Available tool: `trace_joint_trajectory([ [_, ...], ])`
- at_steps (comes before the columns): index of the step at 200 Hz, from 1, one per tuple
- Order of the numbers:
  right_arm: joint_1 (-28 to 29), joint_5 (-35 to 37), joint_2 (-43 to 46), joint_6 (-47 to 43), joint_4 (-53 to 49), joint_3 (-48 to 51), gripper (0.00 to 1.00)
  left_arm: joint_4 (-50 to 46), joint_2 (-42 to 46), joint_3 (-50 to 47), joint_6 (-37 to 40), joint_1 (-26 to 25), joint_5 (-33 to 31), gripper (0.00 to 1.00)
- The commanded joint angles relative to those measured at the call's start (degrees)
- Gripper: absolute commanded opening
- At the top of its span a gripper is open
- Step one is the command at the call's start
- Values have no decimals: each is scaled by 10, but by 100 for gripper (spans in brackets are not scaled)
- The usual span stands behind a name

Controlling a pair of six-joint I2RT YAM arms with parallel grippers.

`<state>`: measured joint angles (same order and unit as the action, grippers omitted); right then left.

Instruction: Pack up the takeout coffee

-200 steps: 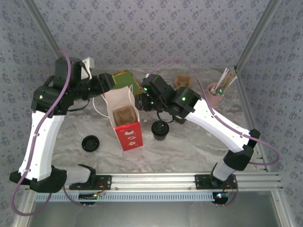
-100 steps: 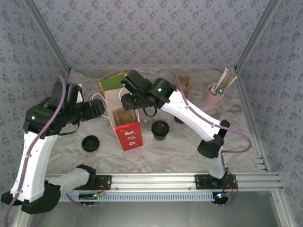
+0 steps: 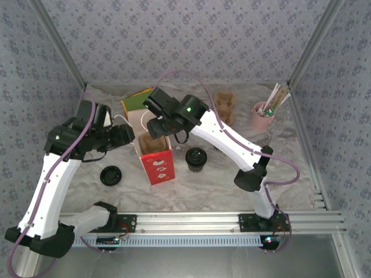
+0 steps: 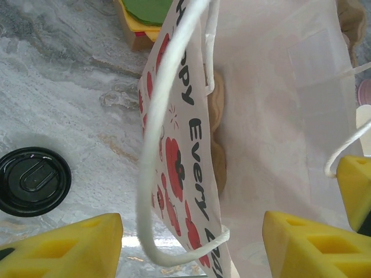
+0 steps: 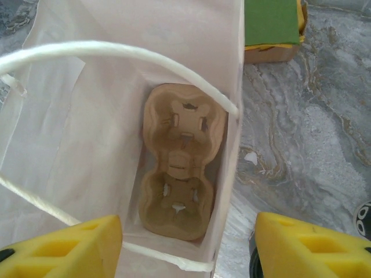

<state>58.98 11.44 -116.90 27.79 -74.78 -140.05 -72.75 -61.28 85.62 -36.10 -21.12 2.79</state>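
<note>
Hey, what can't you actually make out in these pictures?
- Coffee fill level: top view, cup too small and dark.
- Bag lettering: left wrist view, cut off by the lower edge.
- Pink cup contents: top view, too small to tell apart.

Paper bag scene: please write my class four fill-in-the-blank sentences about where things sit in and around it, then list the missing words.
1. The cardboard cup carrier lies ____ the paper bag.
2. In the top view, the takeout coffee stands on the table to the ____ of the bag.
3. In the top view, the black lid lies to the ____ of the bag.
4. The box behind the bag has a ____ top.
Missing words: inside; right; left; green.
</note>
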Motion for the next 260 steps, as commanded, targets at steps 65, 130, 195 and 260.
trace_joint_trajectory([
  [65, 25, 35, -5, -28, -58, -60, 73, 24, -4, -2, -1, -3, 10, 64],
  [130, 12, 9, -32, -26, -70, -69, 72, 24, -5, 1, 3, -2, 10, 61],
  [195, -7, 14, -29, -22, -73, -48, 67, 27, -10, 1, 6, -2, 9, 60],
  [260, -11, 1, -29, -11, -64, -38, 57, 26, -18, 7, 10, -2, 9, 57],
])
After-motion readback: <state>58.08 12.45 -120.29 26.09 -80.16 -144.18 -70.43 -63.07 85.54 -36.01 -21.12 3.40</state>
